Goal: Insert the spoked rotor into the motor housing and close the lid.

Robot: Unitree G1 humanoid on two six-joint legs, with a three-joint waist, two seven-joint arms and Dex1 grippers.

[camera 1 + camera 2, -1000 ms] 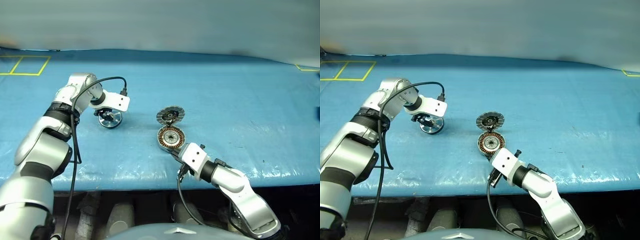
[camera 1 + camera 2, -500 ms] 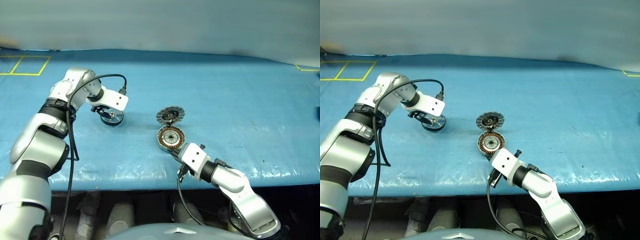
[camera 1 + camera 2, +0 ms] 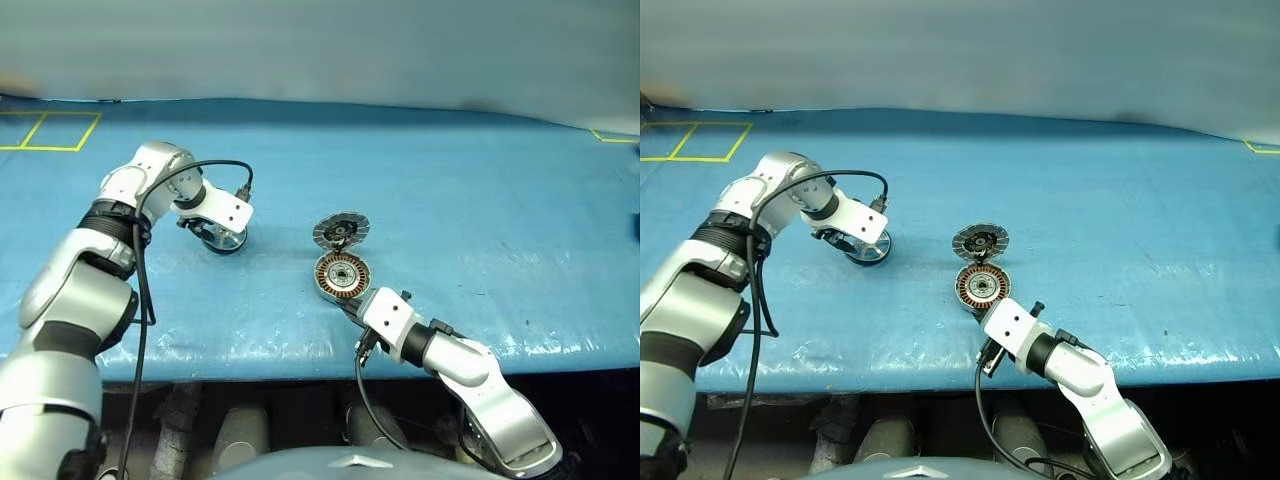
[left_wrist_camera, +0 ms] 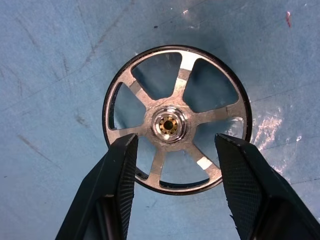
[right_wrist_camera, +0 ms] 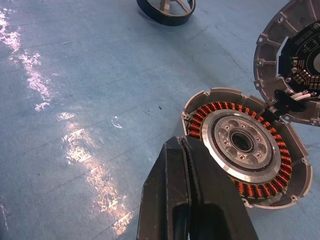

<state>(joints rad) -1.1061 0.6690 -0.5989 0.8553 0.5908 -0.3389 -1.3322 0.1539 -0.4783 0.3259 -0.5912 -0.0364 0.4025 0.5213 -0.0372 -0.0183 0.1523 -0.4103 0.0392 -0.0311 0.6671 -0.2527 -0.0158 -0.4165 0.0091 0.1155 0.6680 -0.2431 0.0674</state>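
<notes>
On the blue mat, left gripper (image 4: pixel 172 150) has tilted steeper over the spoked rotor (image 4: pixel 175 125), fingers apart astride it, not clamped. Right gripper (image 5: pixel 187 165), fingers together, beside the motor housing (image 5: pixel 245 145); lid (image 5: pixel 295 60) open. Grasp seems next.

Dark-rimmed spoked rotor (image 4: pixel 175 125) with silvery spokes; motor housing (image 5: pixel 245 145) grey, ringed by copper coils; blue table (image 3: pixel 480 190).

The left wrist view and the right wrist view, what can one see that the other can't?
The left wrist view looks down on the spoked rotor, flat on the blue table cover, between the open left gripper's fingers. The right wrist view has the shut right gripper beside the motor housing, with its lid open. Both show the rotor and the blue cover.
</notes>
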